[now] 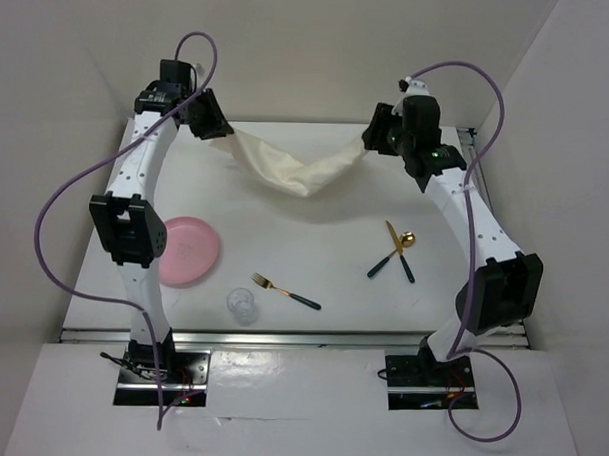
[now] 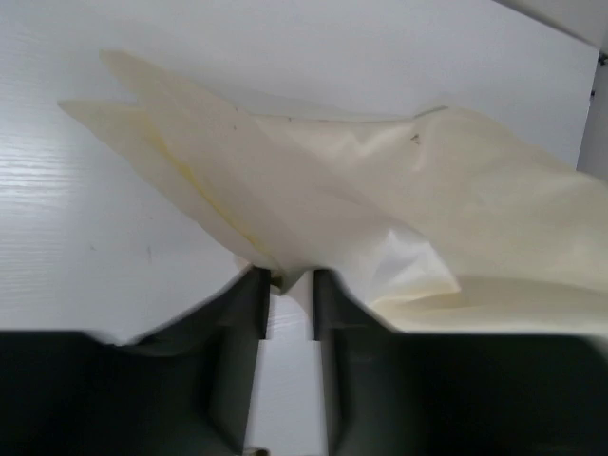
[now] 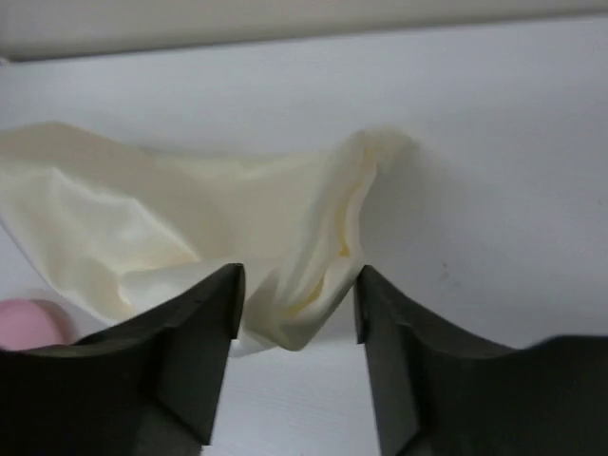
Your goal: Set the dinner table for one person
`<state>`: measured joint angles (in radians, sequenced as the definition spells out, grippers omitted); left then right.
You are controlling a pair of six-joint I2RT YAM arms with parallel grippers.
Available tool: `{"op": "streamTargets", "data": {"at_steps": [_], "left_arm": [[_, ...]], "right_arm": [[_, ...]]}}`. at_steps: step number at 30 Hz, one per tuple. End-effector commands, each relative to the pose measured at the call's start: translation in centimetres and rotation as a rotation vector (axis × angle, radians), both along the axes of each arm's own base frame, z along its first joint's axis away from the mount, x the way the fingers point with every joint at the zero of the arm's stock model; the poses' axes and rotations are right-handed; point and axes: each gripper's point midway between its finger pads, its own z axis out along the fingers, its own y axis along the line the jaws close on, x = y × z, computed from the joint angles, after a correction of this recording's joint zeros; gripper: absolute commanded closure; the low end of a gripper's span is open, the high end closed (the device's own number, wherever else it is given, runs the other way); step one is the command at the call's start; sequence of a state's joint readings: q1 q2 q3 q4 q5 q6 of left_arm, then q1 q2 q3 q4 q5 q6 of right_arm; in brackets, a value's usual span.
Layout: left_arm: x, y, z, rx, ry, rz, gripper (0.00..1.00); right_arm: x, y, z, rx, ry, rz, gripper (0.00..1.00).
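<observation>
A cream cloth placemat (image 1: 287, 165) sags between both grippers over the far part of the white dinner table (image 1: 314, 238). At its left end is my left gripper (image 1: 216, 128). In the left wrist view that gripper (image 2: 288, 285) has its jaws a narrow gap apart, and a corner of the cloth (image 2: 380, 199) hangs at the fingertips. My right gripper (image 1: 373, 138) is at the cloth's right end. In the right wrist view its jaws (image 3: 296, 299) stand apart, with a bunched fold of cloth (image 3: 190, 209) lying loose between them.
A pink plate (image 1: 189, 249) lies at the near left by the left arm. A clear glass (image 1: 242, 306) and a gold fork (image 1: 285, 290) sit near the front edge. A gold spoon and knife (image 1: 399, 249) lie crossed at the right. Metal rails edge the table.
</observation>
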<state>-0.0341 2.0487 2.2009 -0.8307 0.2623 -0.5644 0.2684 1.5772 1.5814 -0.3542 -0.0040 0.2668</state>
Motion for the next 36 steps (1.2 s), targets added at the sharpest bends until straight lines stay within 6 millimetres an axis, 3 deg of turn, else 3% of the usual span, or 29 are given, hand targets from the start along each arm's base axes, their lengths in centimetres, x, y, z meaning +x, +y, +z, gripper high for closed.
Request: {"op": "streamTargets", "data": {"at_steps": [1, 2, 3, 4, 5, 6, 7, 8, 9, 11, 12, 13, 14, 16, 18, 21, 22, 26, 31, 36], "left_arm": [[2.2, -0.5, -4.7, -0.019, 0.074, -0.024, 0.51], [2.6, -0.5, -5.4, -0.019, 0.084, -0.024, 0.42], [2.5, -0.3, -6.0, -0.008, 0.105, -0.013, 0.35], [2.4, 0.0, -6.5, 0.002, 0.117, -0.003, 0.3], [2.1, 0.2, -5.1, 0.011, 0.082, 0.006, 0.25], [1.3, 0.8, -6.5, 0.045, 0.11, 0.025, 0.17], [1.0, 1.1, -6.2, 0.055, 0.094, 0.036, 0.15], [0.8, 1.4, -4.0, 0.061, 0.03, 0.048, 0.13], [-0.1, 1.8, -5.2, 0.085, 0.054, 0.057, 0.13], [-1.0, 2.1, -5.4, 0.1, 0.058, 0.058, 0.17], [-1.9, 2.3, -6.5, 0.117, 0.081, 0.056, 0.24], [-2.6, 2.4, -7.3, 0.126, 0.101, 0.047, 0.45], [-2.9, 2.4, -8.3, 0.127, 0.121, 0.046, 0.57], [-4.4, 2.2, -11.5, 0.124, 0.205, 0.034, 0.67], [-5.3, 2.2, -13.5, 0.119, 0.262, 0.04, 0.55], [-6.9, 2.0, -16.0, 0.106, 0.338, 0.035, 0.23], [-7.5, 2.4, -17.0, 0.124, 0.365, 0.045, 0.2], [-9.6, 1.3, -18.0, 0.116, 0.399, 0.014, 0.23], [-13.4, -2.1, -19.1, 0.076, 0.426, -0.028, 0.22], [-13.1, -3.2, -20.2, 0.028, 0.433, 0.026, 0.15]], "right_arm": [[0.9, -0.6, -6.7, 0.02, 0.143, -0.04, 0.34], [1.2, -0.7, -9.8, 0.003, 0.231, -0.065, 0.25], [0.5, -1.9, -11.6, -0.02, 0.31, -0.115, 0.2], [0.3, -2.2, -11.9, -0.015, 0.33, -0.143, 0.13], [0.1, -2.2, -12.3, -0.01, 0.342, -0.149, 0.12], [-0.6, -3.3, -13.6, -0.015, 0.372, -0.178, 0.12], [-0.8, -3.8, -13.7, 0.005, 0.369, -0.201, 0.12], [-1.3, -3.6, -13.3, 0.019, 0.357, -0.185, 0.12], [-1.8, -4.0, -14.3, 0.042, 0.374, -0.201, 0.12], [-2.3, -4.1, -15.0, 0.039, 0.386, -0.202, 0.13], [-2.7, -4.6, -15.9, 0.035, 0.405, -0.212, 0.16], [-2.7, -4.4, -15.9, 0.04, 0.407, -0.203, 0.22], [-2.8, -4.8, -16.9, 0.035, 0.43, -0.213, 0.32], [-2.9, -4.4, -17.9, 0.04, 0.459, -0.196, 0.41], [-2.8, -4.2, -19.0, 0.038, 0.493, -0.186, 0.42], [-3.7, -4.3, -21.4, 0.027, 0.576, -0.2, 0.35], [-3.8, -4.7, -21.5, 0.036, 0.587, -0.216, 0.35], [-4.3, -5.1, -23.0, 0.054, 0.641, -0.222, 0.33], [-6.6, -5.2, -25.1, 0.171, 0.707, -0.231, 0.33], [-8.1, -5.0, -25.1, 0.303, 0.695, -0.252, 0.33]]}}
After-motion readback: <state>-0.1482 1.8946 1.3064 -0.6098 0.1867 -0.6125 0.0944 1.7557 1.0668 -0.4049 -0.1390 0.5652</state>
